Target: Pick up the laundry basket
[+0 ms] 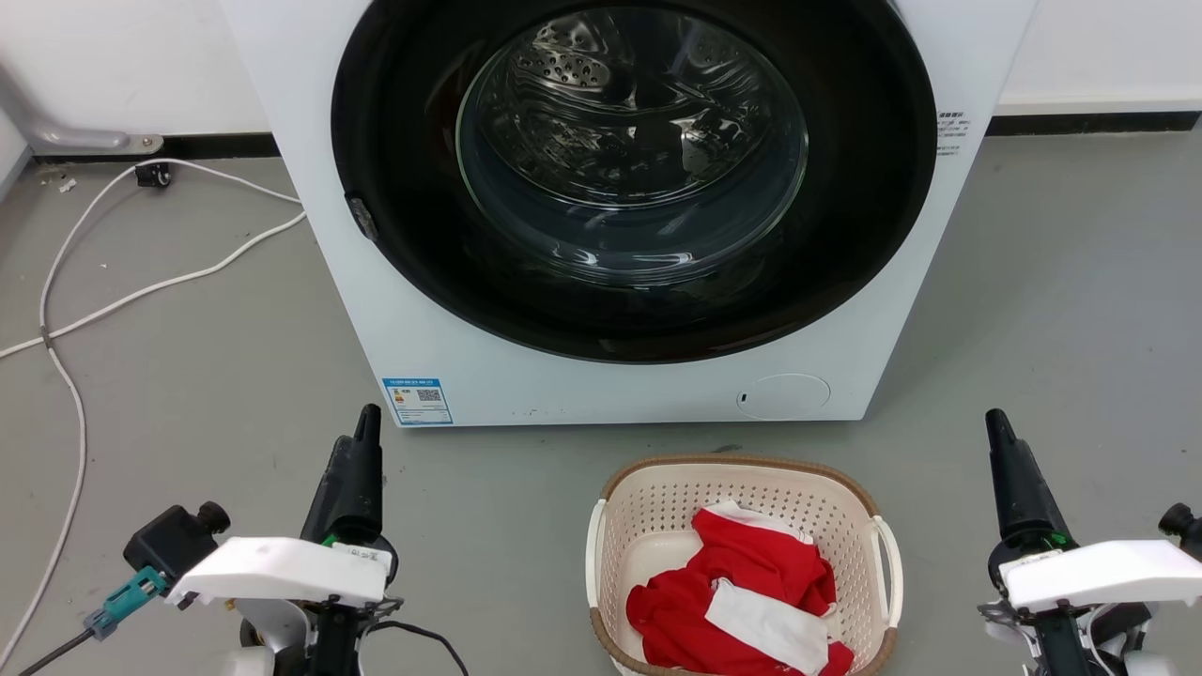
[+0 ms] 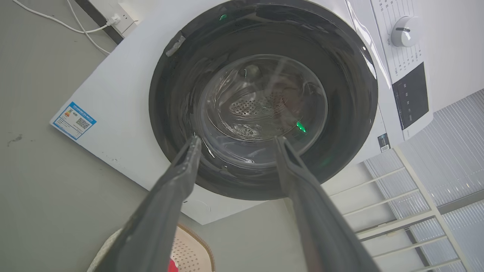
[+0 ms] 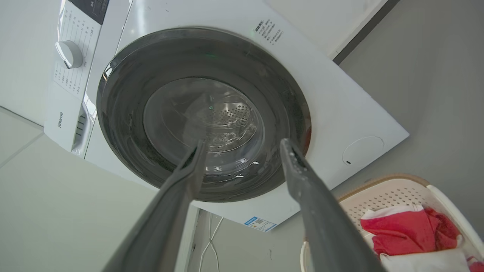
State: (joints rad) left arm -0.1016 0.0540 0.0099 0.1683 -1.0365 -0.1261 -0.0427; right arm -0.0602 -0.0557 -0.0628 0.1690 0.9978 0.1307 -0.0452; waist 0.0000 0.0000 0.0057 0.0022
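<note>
**Laundry basket not yet gripped, both claws spread and empty**

Nearest, the left gripper [image 2: 237,140] and right gripper [image 3: 242,143] are seen with fingers apart, nothing held. Between them, nearer the right one, the laundry basket [image 1: 657,507] stands upright on the floor, mouth up, a red-and-white garment [image 1: 742,601] inside. Its white handles [image 1: 887,554] face left and right. Its long axis seems to run left to right, with the washer [image 1: 601,394] just beyond, though the near end is cropped. Each gripper is best lowered inward to its own handle, closed evenly, and the lift kept level.
</note>
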